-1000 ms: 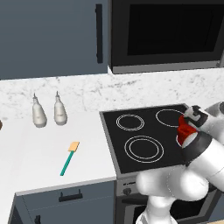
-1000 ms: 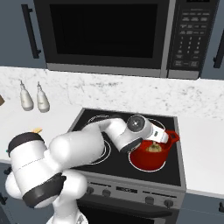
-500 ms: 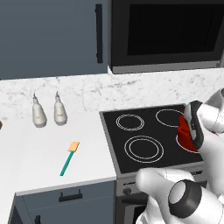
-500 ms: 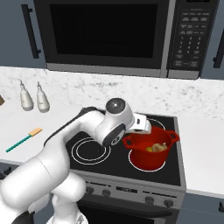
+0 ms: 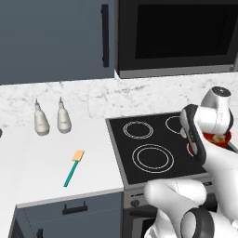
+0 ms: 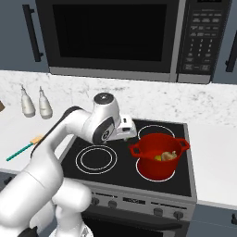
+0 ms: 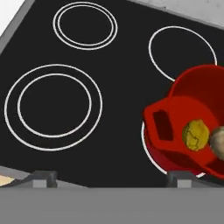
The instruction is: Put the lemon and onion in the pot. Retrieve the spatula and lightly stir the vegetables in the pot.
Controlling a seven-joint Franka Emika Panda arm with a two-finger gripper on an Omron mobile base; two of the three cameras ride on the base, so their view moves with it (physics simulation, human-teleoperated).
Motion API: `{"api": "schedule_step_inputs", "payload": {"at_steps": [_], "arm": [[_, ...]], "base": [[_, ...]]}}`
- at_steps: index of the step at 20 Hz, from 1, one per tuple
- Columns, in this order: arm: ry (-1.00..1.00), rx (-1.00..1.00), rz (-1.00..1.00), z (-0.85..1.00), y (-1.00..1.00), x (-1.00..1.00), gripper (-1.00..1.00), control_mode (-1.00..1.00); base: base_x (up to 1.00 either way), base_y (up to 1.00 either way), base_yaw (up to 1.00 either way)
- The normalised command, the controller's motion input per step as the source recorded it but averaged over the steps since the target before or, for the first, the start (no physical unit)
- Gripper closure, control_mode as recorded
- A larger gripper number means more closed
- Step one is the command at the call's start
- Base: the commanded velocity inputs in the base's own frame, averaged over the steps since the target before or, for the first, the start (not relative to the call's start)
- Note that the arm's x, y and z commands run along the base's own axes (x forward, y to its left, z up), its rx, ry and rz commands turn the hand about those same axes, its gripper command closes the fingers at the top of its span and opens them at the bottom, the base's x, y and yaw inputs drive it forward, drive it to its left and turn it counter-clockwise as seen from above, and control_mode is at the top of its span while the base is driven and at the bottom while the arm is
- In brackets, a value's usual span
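Kitchen sim, white marble-look countertop [image 5: 28, 158] w/ dark blue cabinets above and below. Left base view first: black glass cooktop [image 5: 144, 139] sits right of the counter, three burner rings visible, front-left ring clear. Slim teal-handled spatula with a pale orange square blade [image 5: 73, 168] lies flat on the counter, blade pointing away, well apart from the cooktop edge, lots of bare counter round it. Two grey-white shaker bottles [image 5: 50, 119] stand near the backsplash. White arm w/ dark joints [image 5: 209, 125] blocks most of the squat bright red pot [image 5: 224, 141] — only a sliver of rim plus a bit of something tan inside, can't tell which item. Gripper itself hard to make out here.

Right base view: pot [image 6: 158, 157] sits on the front-right burner, both side handles visible. Inside, dull yellow-olive lemon [image 6: 159, 158] and tan-beige round onion [image 6: 169, 156] touching, partly hidden by the wall. Gripper [image 6: 126, 131] sits just left of the pot's rim, above the cooktop, fingers not clear from this side. Spatula [image 6: 22, 149] partly cut off behind the arm's forearm, at the left. Black microwave [image 6: 139, 37] overhead.

Hand view: two dark fingertips [image 7: 43, 178] at bottom stand wide apart, nothing between them — jaws spread, empty. Pot [image 7: 188, 131] at right, cut off by the frame edge; lemon [image 7: 196, 135] clear, onion [image 7: 218, 143] half cropped. Left burners open and bare.
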Motion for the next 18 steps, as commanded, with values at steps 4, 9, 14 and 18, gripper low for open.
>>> {"api": "schedule_step_inputs", "payload": {"at_steps": [4, 9, 14, 18], "arm": [[0.28, 0.0, 0.15, -0.04, 1.0, 0.02, -1.0, -1.0], [0.08, -0.07, -0.02, -0.4, 1.0, 0.0, -1.0, -1.0], [0.02, -0.03, -0.01, -0.09, 0.3, 0.0, -1.0, -1.0], [0.01, -0.01, -0.04, -0.18, 0.37, 0.0, -1.0, -1.0]], "base": [[0.0, 0.0, 0.0], [0.0, 0.0, 0.0], [0.0, 0.0, 0.0], [0.0, 0.0, 0.0]]}}
